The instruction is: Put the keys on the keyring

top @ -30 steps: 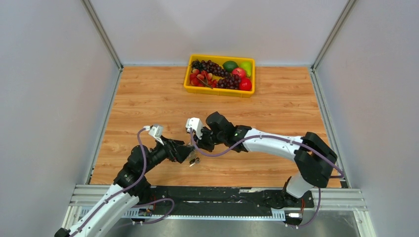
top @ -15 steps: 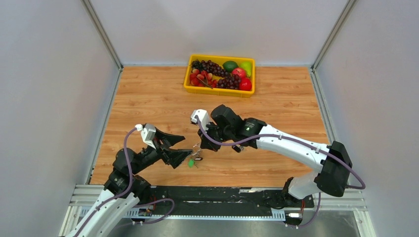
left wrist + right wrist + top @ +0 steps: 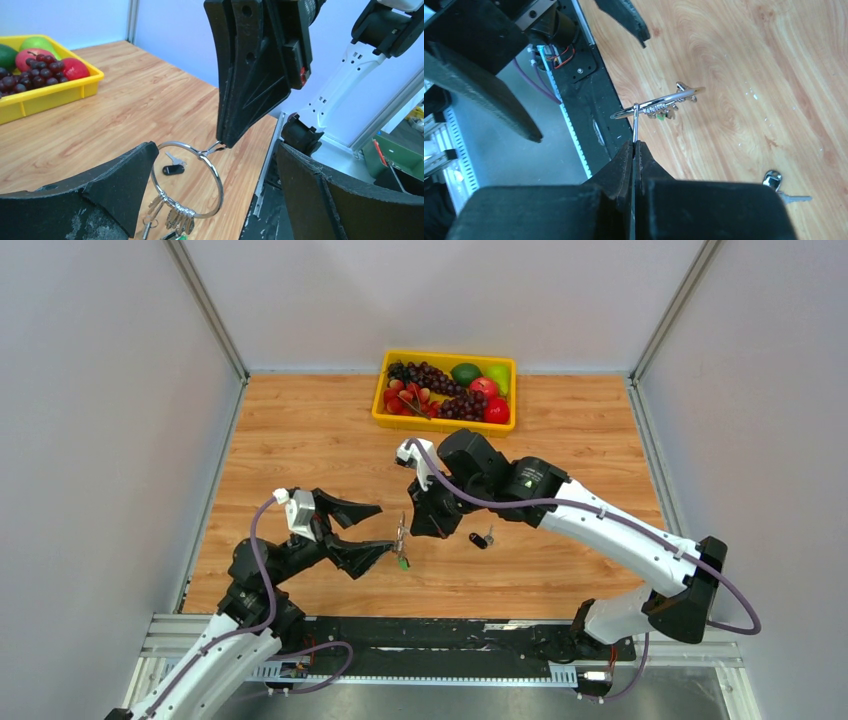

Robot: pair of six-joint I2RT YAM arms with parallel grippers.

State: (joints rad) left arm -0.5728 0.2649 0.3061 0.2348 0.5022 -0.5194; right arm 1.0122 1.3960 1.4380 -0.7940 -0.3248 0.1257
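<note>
Left of the keyring (image 3: 674, 96), your left end effector (image 3: 384, 527) stands wide open; whether a finger touches the ring is unclear. The keyring hangs above the desk (image 3: 300, 440) with a bunch of keys (image 3: 177, 220) dangling from it, one green-headed (image 3: 403, 562). Just right of the ring, your right end effector (image 3: 634, 147) is clamped on its small clasp. Further right, one black-headed key (image 3: 481, 538) lies on the desk, apart from the ring.
</note>
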